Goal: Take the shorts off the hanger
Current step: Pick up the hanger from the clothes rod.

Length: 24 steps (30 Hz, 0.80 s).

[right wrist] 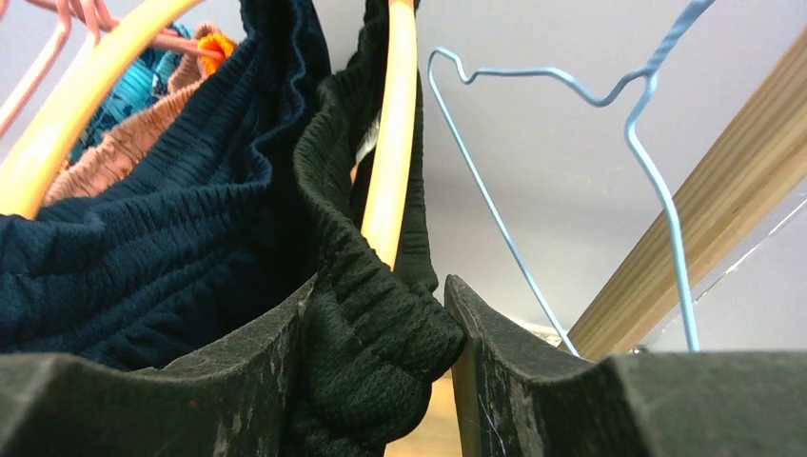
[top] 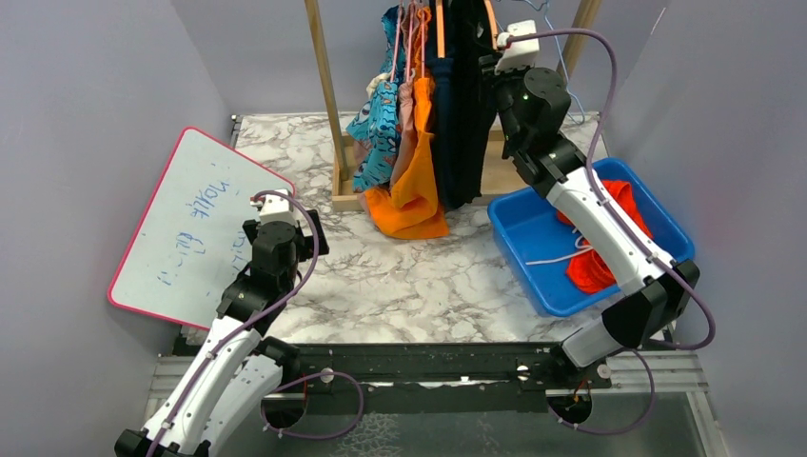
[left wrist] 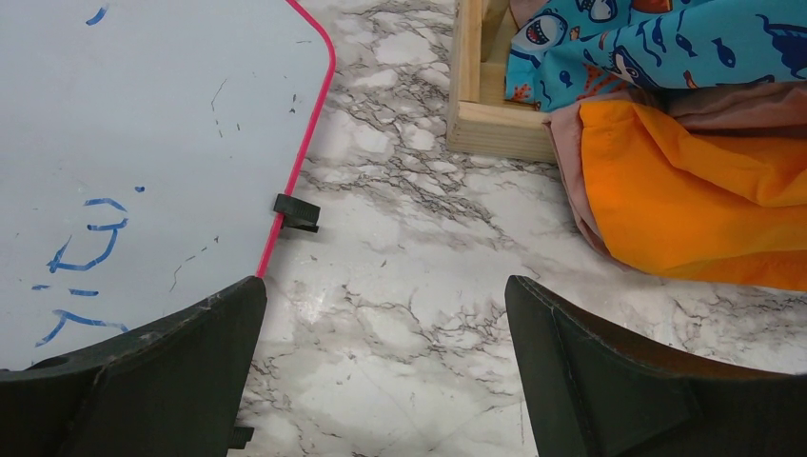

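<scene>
Several shorts hang on a wooden rack at the back: blue cartoon-print point(top: 379, 133), bright orange point(top: 414, 205), pink, navy point(right wrist: 162, 248) and black shorts point(right wrist: 376, 324). The black shorts hang by their elastic waist on an orange hanger point(right wrist: 395, 143). My right gripper point(right wrist: 379, 283) is raised to the rail and shut on that bunched waistband. Red-orange shorts point(top: 609, 238) lie in the blue bin point(top: 533, 228). My left gripper point(left wrist: 385, 290) is wide open low over the marble table, with nothing between its fingers.
A pink-edged whiteboard point(left wrist: 124, 143) lies left of my left gripper, with a small black clip point(left wrist: 297, 212) at its rim. The rack's wooden base point(left wrist: 495, 129) sits ahead. An empty blue wire hanger point(right wrist: 657, 124) and a slanted wooden post point(right wrist: 695, 228) are right of my right gripper.
</scene>
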Motion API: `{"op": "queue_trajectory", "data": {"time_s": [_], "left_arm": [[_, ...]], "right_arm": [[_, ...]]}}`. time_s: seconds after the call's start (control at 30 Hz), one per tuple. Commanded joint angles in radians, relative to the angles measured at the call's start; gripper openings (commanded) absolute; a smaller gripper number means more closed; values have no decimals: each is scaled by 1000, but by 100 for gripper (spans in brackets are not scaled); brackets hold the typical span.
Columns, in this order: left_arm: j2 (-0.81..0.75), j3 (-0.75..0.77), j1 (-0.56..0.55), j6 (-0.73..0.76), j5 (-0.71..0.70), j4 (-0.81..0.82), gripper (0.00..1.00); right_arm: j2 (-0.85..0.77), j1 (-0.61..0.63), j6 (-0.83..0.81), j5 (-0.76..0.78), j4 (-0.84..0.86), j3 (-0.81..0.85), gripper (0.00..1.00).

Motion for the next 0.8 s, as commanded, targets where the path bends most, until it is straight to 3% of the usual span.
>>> {"op": "queue_trajectory", "data": {"time_s": [0.0, 0.37, 0.53, 0.77], "left_arm": [[-10, 8, 6, 10, 13, 21, 99], [-12, 8, 6, 9, 15, 19, 99], [-23, 7, 6, 8, 11, 18, 99], [-17, 6, 6, 7, 30, 21, 99]], "right_arm": [[-68, -7, -27, 21, 148, 13, 1], [-128, -7, -4, -21, 176, -47, 1], [-138, -13, 117, -115, -81, -20, 3], [-131, -51, 238, -259, -424, 29, 59]]}}
